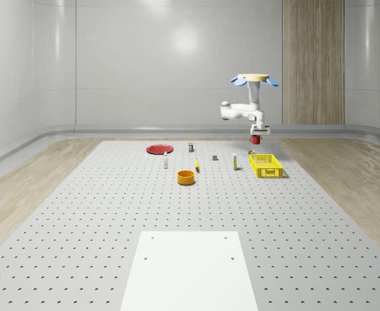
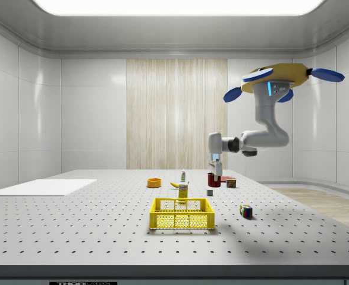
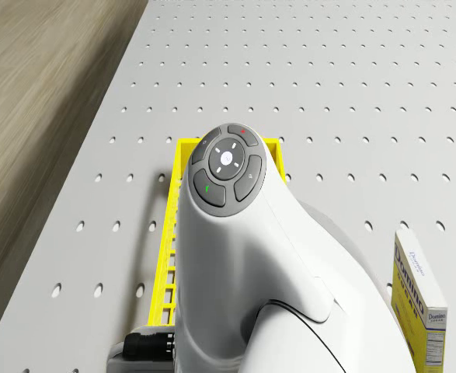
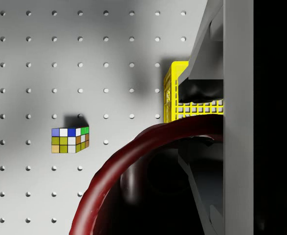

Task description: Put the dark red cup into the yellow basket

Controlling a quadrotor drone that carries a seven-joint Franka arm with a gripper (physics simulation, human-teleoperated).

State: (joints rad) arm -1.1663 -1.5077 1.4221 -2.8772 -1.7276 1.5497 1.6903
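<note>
Dark red cup (image 4: 133, 166), glossy and round-rimmed, hangs clamped in the pincer (image 1: 258, 134) near the yellow basket (image 1: 266, 166).

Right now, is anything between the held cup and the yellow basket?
No. In the whole-scene view the dark red cup, held in the jaws under the hovering drone, hangs just beyond the yellow basket's far end with only open air between.

The drone (image 2: 279, 76) has a flat yellow body with blue rotor blades. Its arm (image 1: 245, 110) is glossy white with grey joints. In the drone view, a dark grey round button pad (image 3: 227, 165) caps the wrist, bearing small red and green marks.
</note>
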